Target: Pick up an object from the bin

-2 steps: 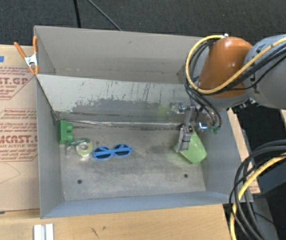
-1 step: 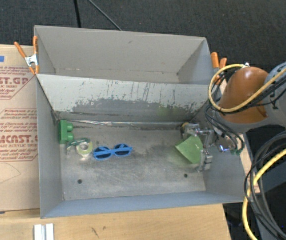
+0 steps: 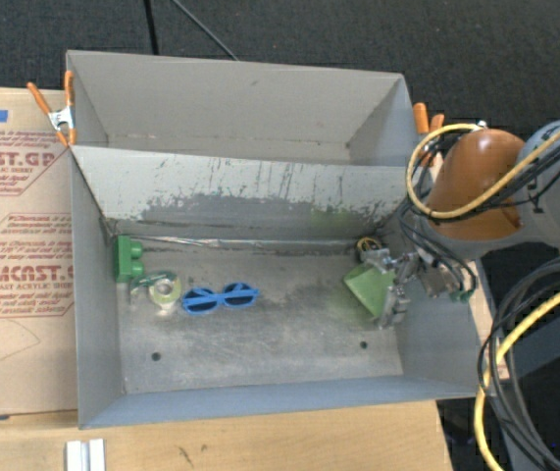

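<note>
My gripper (image 3: 390, 300) is low at the right end of the bin, close to the right wall. Its fingers are shut on the right edge of a flat light green piece (image 3: 364, 288), which hangs tilted with its free side pointing left. A pair of blue toy sunglasses (image 3: 219, 298) lies on the floor left of the middle, well apart from the gripper.
A green block (image 3: 127, 259) stands against the left wall. A pale, see-through roll (image 3: 165, 291) lies beside it, next to the sunglasses. The arm with its orange cover and cables hangs over the bin's right rim.
</note>
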You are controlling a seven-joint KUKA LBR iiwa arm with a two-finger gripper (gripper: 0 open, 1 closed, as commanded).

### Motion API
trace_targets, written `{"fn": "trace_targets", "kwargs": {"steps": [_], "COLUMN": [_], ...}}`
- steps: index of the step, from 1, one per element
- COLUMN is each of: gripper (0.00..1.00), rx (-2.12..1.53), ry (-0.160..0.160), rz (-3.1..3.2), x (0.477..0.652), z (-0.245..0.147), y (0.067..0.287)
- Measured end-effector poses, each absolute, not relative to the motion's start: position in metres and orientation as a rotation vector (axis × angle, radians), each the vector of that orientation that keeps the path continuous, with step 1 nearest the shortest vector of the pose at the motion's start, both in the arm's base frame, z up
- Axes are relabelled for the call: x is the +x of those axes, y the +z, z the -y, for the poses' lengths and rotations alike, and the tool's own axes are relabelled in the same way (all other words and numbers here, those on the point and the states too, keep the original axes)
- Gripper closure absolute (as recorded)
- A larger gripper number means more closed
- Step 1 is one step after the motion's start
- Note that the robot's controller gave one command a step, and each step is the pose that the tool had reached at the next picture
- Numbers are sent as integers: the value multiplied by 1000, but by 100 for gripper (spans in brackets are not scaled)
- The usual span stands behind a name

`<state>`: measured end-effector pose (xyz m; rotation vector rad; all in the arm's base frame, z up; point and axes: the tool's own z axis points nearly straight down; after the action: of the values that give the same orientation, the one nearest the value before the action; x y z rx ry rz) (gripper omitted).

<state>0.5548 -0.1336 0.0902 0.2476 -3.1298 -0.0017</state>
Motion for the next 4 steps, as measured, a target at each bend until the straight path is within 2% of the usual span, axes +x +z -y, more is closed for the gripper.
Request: {"fn": "trace_targets", "kwargs": {"steps": [1,2,3,4], "gripper": [100,100,100,0], "rx": [311,383,203,204], "ry": [3,-2,-2,-1], "rz": [3136,3120,3135,3137], "x": [557,551,565,566], "z": [102,67,85,85], "y": [196,185,142,143]}}
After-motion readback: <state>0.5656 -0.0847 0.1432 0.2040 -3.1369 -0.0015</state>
